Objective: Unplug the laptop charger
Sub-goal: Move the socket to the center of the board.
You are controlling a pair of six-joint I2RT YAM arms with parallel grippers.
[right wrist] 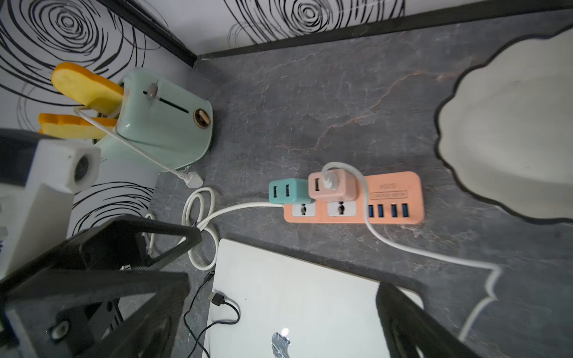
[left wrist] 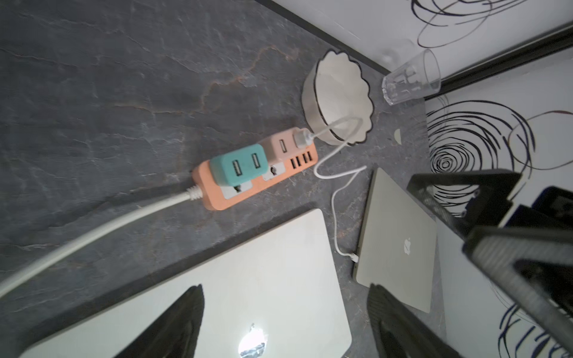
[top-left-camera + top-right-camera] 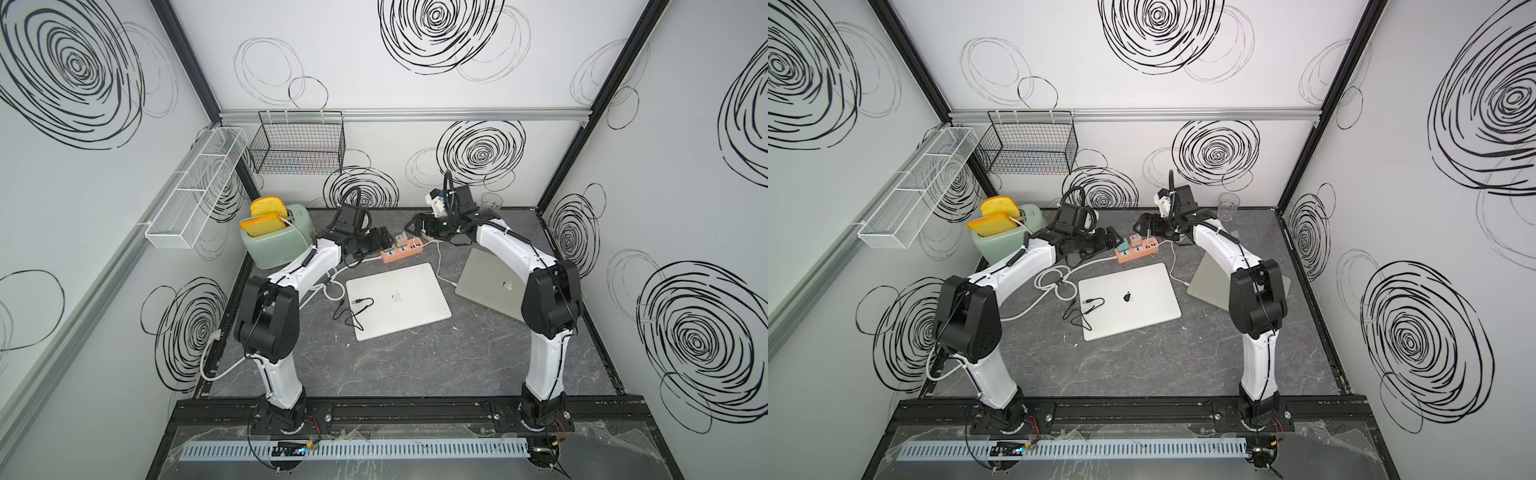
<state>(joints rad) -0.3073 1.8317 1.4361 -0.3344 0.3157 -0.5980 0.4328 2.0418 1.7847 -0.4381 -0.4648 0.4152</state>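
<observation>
Seen from above, a dark grey stone-look tabletop (image 3: 415, 365) sits between white walls scrawled with black spirals. At 10 o'clock stands a mint-green two-slot toaster (image 3: 276, 243) with two thick yellow bread slices (image 3: 268, 205) sticking up from it. The left arm reaches from 7 o'clock toward 11 o'clock. The left gripper (image 2: 286, 286) has its black fingers spread wide with nothing between them. It hangs just beside the cord end of a salmon-orange plastic power strip (image 3: 409, 249), which lies at 12 o'clock. The strip's thick white cord (image 2: 93, 233) trails off toward 9 o'clock. Two adapters are plugged into the strip side by side. A teal cube-shaped adapter (image 2: 238, 165) is nearer the cord, and next to it is the pale pink cube-shaped charger adapter (image 2: 279, 145). A thin white charging cable (image 2: 334, 217) is plugged into the pink one and runs toward 3 o'clock to the edge of a closed grey-silver laptop (image 3: 486, 278) at 2 o'clock. A closed white-silver laptop (image 3: 398, 301) lies at the centre, with a thin black USB cable (image 3: 357, 307) draped over its 9 o'clock side. The right gripper (image 3: 417, 225) hangs at the strip's 1 o'clock, its fingers wide apart and empty. Neither gripper touches the strip. A cream scalloped ceramic bowl (image 2: 338, 93) sits just beyond the strip's USB end, and a clear drinking glass (image 3: 1228, 206) stands upright at 1 o'clock by the back wall.
</observation>
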